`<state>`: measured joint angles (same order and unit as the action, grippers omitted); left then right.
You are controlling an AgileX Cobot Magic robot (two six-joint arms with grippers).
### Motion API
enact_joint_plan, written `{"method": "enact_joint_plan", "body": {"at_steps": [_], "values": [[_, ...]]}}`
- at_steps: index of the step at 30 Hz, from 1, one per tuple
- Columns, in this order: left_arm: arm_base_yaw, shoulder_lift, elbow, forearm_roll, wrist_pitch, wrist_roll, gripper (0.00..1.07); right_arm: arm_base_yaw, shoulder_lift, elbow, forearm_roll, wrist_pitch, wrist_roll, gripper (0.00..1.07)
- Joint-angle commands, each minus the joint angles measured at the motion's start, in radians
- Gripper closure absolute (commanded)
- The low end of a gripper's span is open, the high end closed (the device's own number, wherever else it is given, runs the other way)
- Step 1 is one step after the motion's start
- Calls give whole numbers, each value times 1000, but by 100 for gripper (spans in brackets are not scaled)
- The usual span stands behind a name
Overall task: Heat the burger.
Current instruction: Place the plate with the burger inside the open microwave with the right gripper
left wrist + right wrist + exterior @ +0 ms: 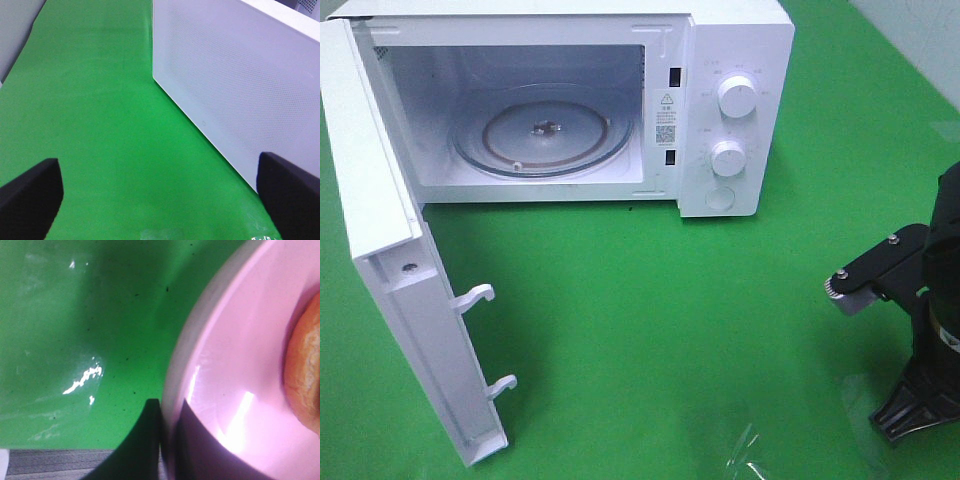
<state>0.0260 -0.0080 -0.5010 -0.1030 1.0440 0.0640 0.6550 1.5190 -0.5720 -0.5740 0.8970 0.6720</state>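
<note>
right tool (167,410) clamps plate (235,340) rim; burger (306,370) on plate; left tool (157,165) spread

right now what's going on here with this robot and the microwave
The microwave stands open with its glass turntable bare. The right arm has its jaws shut on the rim of a pink plate carrying the burger. The left arm's jaws stand open beside the door, holding nothing. So the burger is not inside yet.
</note>
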Motion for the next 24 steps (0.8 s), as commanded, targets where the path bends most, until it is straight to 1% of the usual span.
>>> {"method": "enact_joint_plan", "body": {"at_steps": [1, 2, 5, 7, 10, 14, 19, 21, 24], "values": [[1, -17, 2, -12, -2, -1, 9, 21, -6, -1, -38, 53, 6, 107], [1, -17, 2, -12, -2, -1, 9, 38, -6, -1, -34, 53, 6, 107], [1, -17, 2, -12, -2, -1, 9, 46, -6, -1, -31, 53, 6, 107], [1, -17, 2, -12, -2, -1, 9, 83, -6, -1, -20, 59, 6, 107], [1, -17, 2, -12, -2, -1, 9, 103, -6, -1, -19, 68, 6, 107], [1, -17, 2, -12, -2, -1, 9, 159, -6, -1, -14, 81, 6, 107], [1, -17, 2, -12, -2, -1, 9, 191, -6, -1, -12, 84, 6, 107], [1, -17, 2, -12, -2, -1, 9, 233, -6, -1, -12, 105, 6, 107], [1, -17, 2, -12, -2, -1, 9, 252, -6, -1, -11, 110, 6, 107]]}}
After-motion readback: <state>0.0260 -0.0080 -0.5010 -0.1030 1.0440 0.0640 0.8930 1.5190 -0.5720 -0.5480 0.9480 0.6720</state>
